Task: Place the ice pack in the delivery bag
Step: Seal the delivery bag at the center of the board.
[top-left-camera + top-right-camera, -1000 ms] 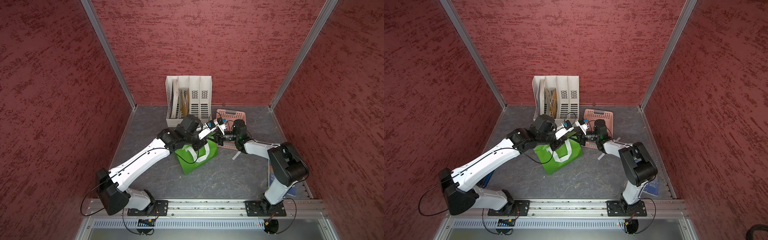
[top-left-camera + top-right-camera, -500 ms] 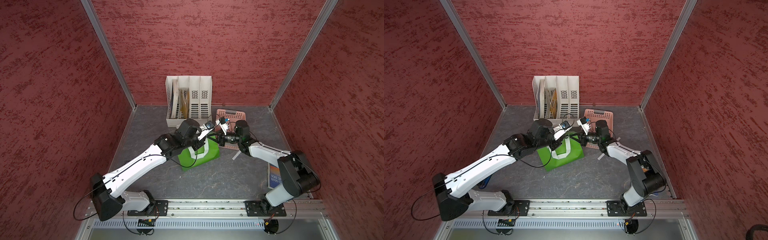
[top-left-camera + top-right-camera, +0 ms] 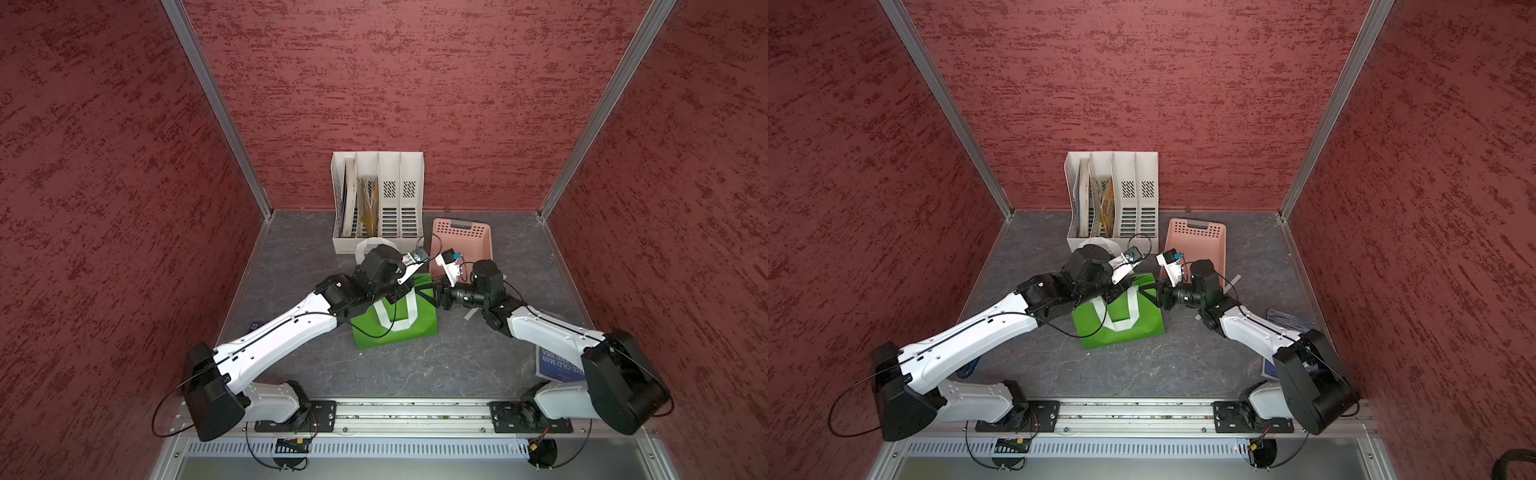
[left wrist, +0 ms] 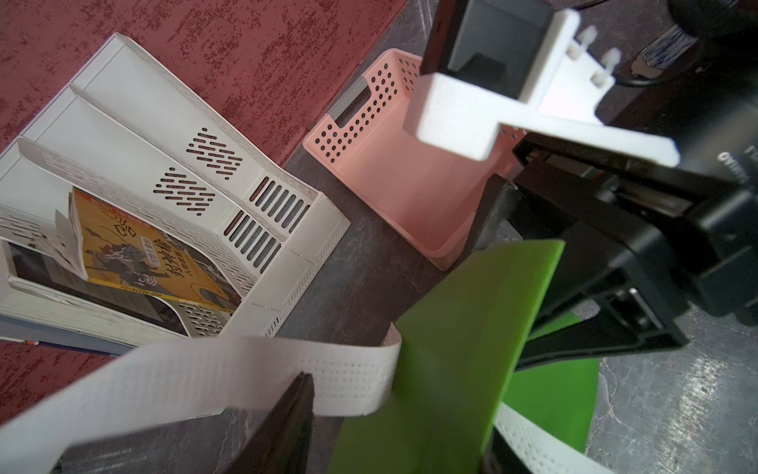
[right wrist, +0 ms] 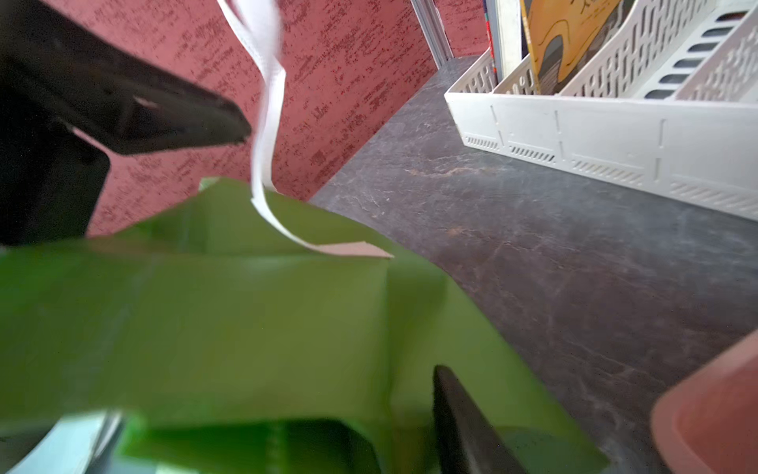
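Near the middle of the tabletop [image 3: 415,374], slightly toward its front edge, the delivery bag [image 3: 399,338] is standing with its green face and a white handle loop [image 3: 402,326] turned toward the front edge in both top views. Where the ice pack is lying I cannot tell: a pale patch [image 5: 61,447] at the bag's mouth in the right wrist view is too blurred to name. The left fingers [image 4: 287,427] are reaching the bag's top rim from the side facing the left edge. They are standing apart with a green panel between them, and a white strap [image 4: 246,369] is lying across one fingertip. The right fingers [image 5: 463,427] are meeting the opposite top corner, likewise spread wide around the green fabric and not clamped on it. Just behind the bag, toward the back right corner, a pink basket [image 3: 461,237] is sitting on the tabletop. Against the back edge a white file organiser [image 3: 378,199] is holding books in the two compartments nearest the left edge. Near the right edge a blue book [image 3: 555,365] is lying partly under the right arm.
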Controlling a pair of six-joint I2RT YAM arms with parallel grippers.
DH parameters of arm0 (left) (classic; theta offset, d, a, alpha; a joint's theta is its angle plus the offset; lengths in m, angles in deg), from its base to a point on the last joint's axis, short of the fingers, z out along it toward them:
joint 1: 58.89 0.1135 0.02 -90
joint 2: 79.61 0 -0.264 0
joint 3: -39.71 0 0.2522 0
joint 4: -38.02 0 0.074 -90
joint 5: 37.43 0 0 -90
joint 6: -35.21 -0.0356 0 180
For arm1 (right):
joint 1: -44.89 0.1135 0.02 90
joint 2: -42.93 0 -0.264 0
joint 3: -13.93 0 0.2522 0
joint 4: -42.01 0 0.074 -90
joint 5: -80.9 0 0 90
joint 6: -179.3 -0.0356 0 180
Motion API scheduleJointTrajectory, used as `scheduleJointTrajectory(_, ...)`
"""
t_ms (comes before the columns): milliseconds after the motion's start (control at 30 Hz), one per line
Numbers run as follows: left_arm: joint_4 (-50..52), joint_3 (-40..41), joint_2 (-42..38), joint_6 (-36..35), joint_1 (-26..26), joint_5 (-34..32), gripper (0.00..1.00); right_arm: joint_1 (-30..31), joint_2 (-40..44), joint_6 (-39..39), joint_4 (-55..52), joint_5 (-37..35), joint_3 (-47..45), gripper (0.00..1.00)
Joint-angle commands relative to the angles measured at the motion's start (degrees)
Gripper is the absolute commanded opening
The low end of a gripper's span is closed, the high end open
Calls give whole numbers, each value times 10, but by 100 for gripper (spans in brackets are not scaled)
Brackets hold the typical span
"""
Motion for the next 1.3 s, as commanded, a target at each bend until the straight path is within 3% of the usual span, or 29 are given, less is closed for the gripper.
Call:
scheduleJointTrajectory(0, -18, 7, 1, -2, -1, 0, 51, 3, 7, 82, 6, -29, -4, 67)
scheduleJointTrajectory(233, -9, 6, 3, -3, -3, 27, 36, -5, -43, 223, -30, -26, 57, 71)
scheduleJointTrajectory(333, -8, 7, 4, -6, -2, 33, 33, -14, -70, 243, -26, 20, 80, 74)
scheduleJointTrajectory(467, -2, 4, 7, -10, -2, 31, 23, -29, -59, 265, -12, 17, 77, 77)
scheduleJointTrajectory(633, -7, 6, 7, -15, -2, 34, 15, -38, -19, 295, 57, 5, 23, 91)
scheduleJointTrajectory(767, -5, 5, 10, -18, -1, 41, 8, -41, -38, 309, 59, 41, 36, 90)
scheduleJointTrajectory(933, -7, 6, 9, -16, 0, 44, 5, -41, -111, 273, 78, 114, 90, 77)
scheduleJointTrajectory(1133, -12, 10, -4, -15, -2, 43, 1, -41, -154, 210, 151, 136, 89, 52)
scheduleJointTrajectory(1200, -13, 18, -16, -14, -2, 45, 1, -43, -152, 198, 184, 133, 74, 41)
scheduleJointTrajectory(1267, -18, 26, -26, -6, -3, 49, 1, -44, -152, 192, 190, 139, 73, 22)
